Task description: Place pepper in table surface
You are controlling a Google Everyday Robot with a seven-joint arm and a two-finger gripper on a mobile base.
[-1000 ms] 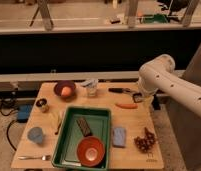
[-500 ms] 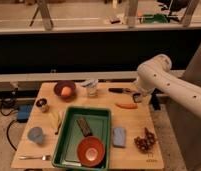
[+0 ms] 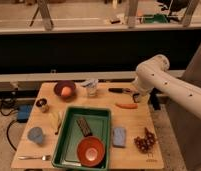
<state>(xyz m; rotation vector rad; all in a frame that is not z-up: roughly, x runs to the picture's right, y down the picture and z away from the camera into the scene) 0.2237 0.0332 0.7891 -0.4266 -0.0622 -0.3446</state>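
The pepper (image 3: 126, 105), small, slender and orange-red, lies flat on the pale wood table surface (image 3: 129, 120) toward the right side. My gripper (image 3: 136, 96) hangs at the end of the white arm just above and to the right of the pepper, apart from it. It stands open and holds nothing.
A green tray (image 3: 69, 145) holds a red-orange bowl (image 3: 90, 151) and a dark bar (image 3: 84, 125). Around it stand a purple bowl with an orange fruit (image 3: 65, 90), a white cup (image 3: 90, 87), a black-handled tool (image 3: 119, 90), a blue sponge (image 3: 119, 136), grapes (image 3: 145, 141), a blue cup (image 3: 35, 135) and a fork (image 3: 34, 157).
The white arm has shifted slightly to the left above the table's right edge. The pepper has stayed where it lies.
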